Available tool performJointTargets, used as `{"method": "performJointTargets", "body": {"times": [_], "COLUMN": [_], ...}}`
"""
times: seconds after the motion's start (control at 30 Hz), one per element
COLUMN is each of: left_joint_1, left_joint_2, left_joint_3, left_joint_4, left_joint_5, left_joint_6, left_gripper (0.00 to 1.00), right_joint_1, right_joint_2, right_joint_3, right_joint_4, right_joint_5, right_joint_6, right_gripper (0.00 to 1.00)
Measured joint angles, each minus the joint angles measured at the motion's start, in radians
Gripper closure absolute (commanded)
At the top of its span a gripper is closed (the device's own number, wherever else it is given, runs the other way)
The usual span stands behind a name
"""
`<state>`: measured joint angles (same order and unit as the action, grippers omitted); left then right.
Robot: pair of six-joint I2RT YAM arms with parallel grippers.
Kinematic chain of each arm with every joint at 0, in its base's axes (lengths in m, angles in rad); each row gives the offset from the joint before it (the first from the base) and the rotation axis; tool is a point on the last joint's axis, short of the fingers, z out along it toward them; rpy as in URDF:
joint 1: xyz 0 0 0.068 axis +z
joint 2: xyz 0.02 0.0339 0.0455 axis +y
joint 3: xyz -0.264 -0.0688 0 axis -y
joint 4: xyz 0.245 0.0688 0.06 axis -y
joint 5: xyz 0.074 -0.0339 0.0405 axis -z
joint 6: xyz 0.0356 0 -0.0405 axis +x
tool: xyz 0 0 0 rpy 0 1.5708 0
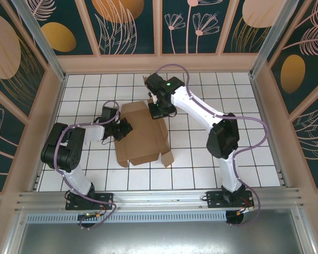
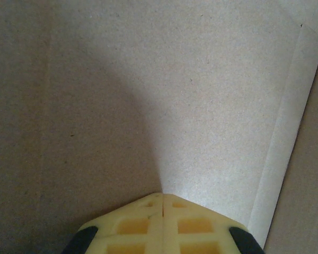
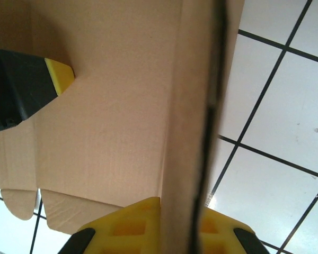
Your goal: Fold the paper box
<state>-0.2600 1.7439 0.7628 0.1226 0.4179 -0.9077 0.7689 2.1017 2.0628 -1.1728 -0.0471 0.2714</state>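
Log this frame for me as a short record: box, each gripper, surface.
box: paper box, brown cardboard sheet, mostly flat, not yet folded
left gripper: jaws shut, tips down on the box's panel
right gripper: jaws shut on a raised flap at the box's far right edge
surface: white tiled table

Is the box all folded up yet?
Not yet, it looks early. Done: one far-right flap of the paper box is lifted. In hand: the right gripper is shut on that flap's edge, and the shut left gripper rests on a flat panel. Left: most of the box lies flat on the tiled table, like the near-right flap.
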Motion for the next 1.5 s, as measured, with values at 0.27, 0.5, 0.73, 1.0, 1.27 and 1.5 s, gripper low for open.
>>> {"method": "performJointTargets", "body": {"times": [0.27, 0.5, 0.73, 1.0, 1.27, 1.5], "left_joint_1": [0.0, -0.009, -0.01, -0.01, -0.011, -0.011], "left_joint_2": [0.0, 0.0, 0.0, 0.0, 0.0, -0.011], "left_joint_3": [0.0, 0.0, 0.0, 0.0, 0.0, 0.002], "left_joint_4": [-0.002, -0.001, 0.0, -0.001, -0.003, -0.03], "left_joint_5": [0.0, 0.008, 0.013, 0.019, 0.014, -0.024], "left_joint_6": [-0.001, -0.003, -0.003, -0.003, -0.003, 0.005], "left_gripper": [1.0, 1.0, 1.0, 1.0, 1.0, 1.0], "right_joint_1": [0.085, 0.148, 0.149, 0.12, 0.119, 0.044], "right_joint_2": [0.115, 0.214, 0.213, 0.116, 0.102, -0.039], "right_joint_3": [0.146, 0.206, 0.2, 0.039, 0.017, -0.047], "right_joint_4": [-0.068, -0.046, -0.03, 0.099, 0.122, 0.119], "right_joint_5": [0.107, 0.134, 0.132, 0.032, 0.064, 0.152], "right_joint_6": [0.024, 0.023, 0.011, -0.008, -0.011, -0.054], "right_gripper": [0.88, 0.78, 0.69, 0.65, 0.68, 0.73]}}
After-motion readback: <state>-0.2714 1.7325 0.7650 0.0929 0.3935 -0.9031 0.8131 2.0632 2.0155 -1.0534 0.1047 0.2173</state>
